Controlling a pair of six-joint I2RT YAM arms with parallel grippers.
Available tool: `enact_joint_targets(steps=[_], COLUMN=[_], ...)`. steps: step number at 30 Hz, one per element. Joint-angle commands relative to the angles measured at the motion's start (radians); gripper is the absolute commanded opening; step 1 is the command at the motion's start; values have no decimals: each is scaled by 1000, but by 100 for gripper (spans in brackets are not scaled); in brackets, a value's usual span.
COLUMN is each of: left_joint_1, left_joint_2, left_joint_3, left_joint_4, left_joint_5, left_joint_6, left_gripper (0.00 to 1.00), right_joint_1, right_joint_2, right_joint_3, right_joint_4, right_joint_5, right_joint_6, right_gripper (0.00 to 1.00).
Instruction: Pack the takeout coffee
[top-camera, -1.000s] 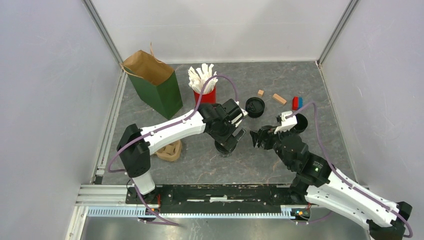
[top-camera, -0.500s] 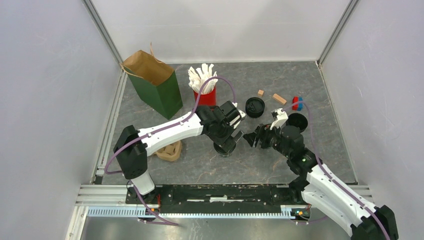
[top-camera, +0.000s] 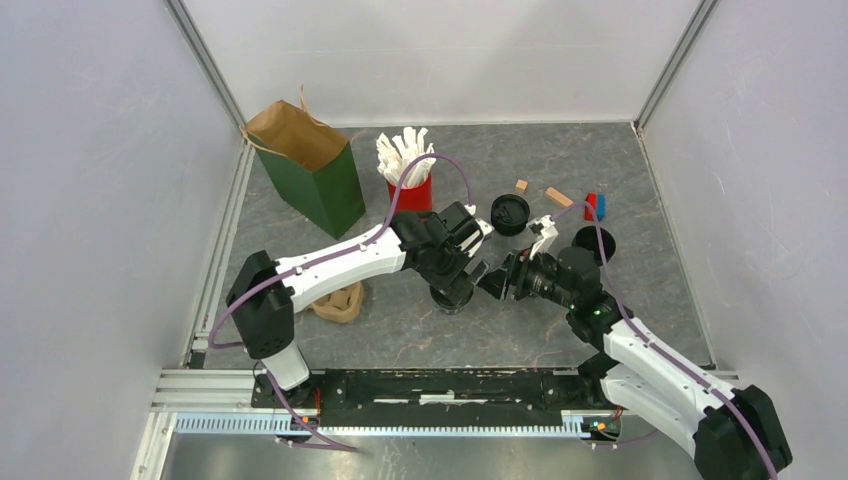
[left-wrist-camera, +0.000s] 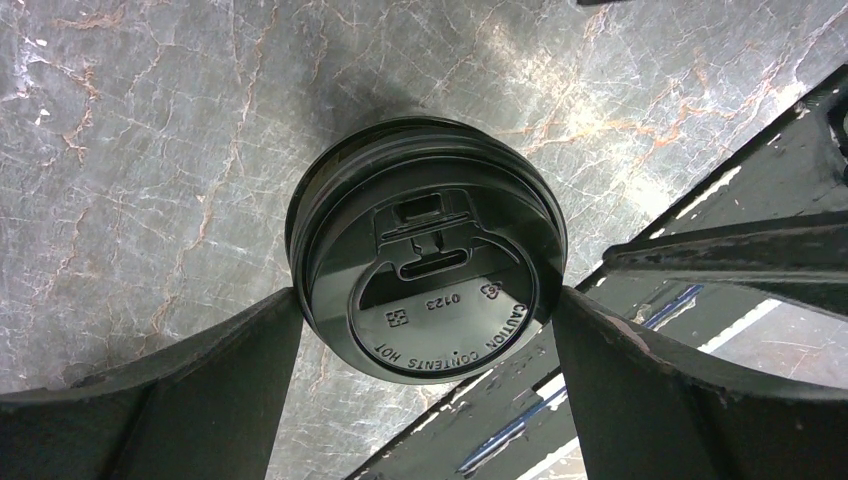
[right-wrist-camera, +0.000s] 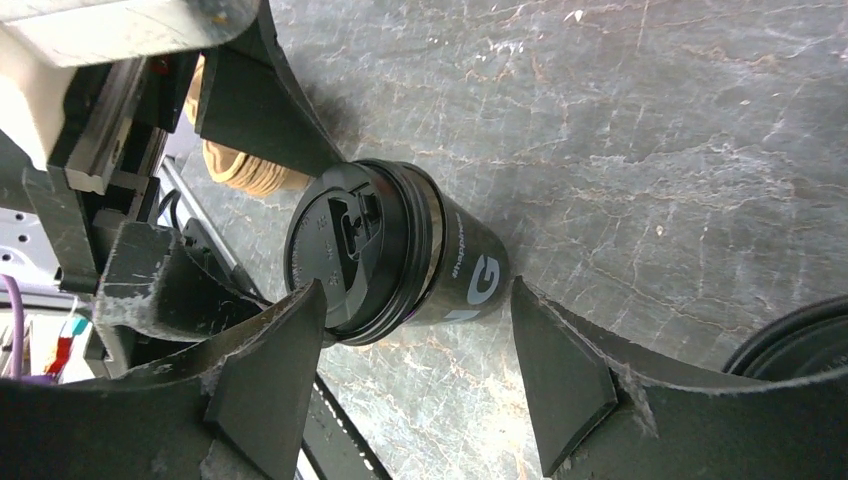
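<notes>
The takeout coffee (top-camera: 449, 298) stands upright mid-table, a short black cup with white lettering (right-wrist-camera: 470, 270) and a black lid (left-wrist-camera: 428, 275) on top. My left gripper (top-camera: 458, 283) comes down from above, and its fingers (left-wrist-camera: 200, 400) flank the lid's rim on both sides. My right gripper (top-camera: 497, 280) is low at the cup's right side and open. Its fingers (right-wrist-camera: 560, 380) flank the cup body, the left one by the lid's edge. From overhead the left gripper hides most of the cup.
A green paper bag (top-camera: 320, 180) stands open at the back left. A red cup of white sticks (top-camera: 410, 185) is behind the left arm. A loose black lid (top-camera: 510, 213), another black round piece (top-camera: 595, 243), wooden blocks (top-camera: 558, 197) and a tan cardboard piece (top-camera: 338, 300) lie around.
My right gripper has slid left from beside the black round piece up to the cup. The left gripper has stayed at the lid.
</notes>
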Motion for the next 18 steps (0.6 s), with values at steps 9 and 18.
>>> enact_joint_targets(steps=[9,18], left_joint_1=[2,2], left_joint_2=[-37,-37], left_joint_3=[2,1], left_joint_4=[34,47], left_joint_5=[19,13], left_joint_6=[22,34], left_gripper=[100,100], right_joint_1=[-3,-1], right_joint_2=[118,189], right_joint_3=[10,20], right_joint_4=[132,193], right_joint_5=[-118,-155], right_joint_6=[-4,9], right_gripper=[74,73])
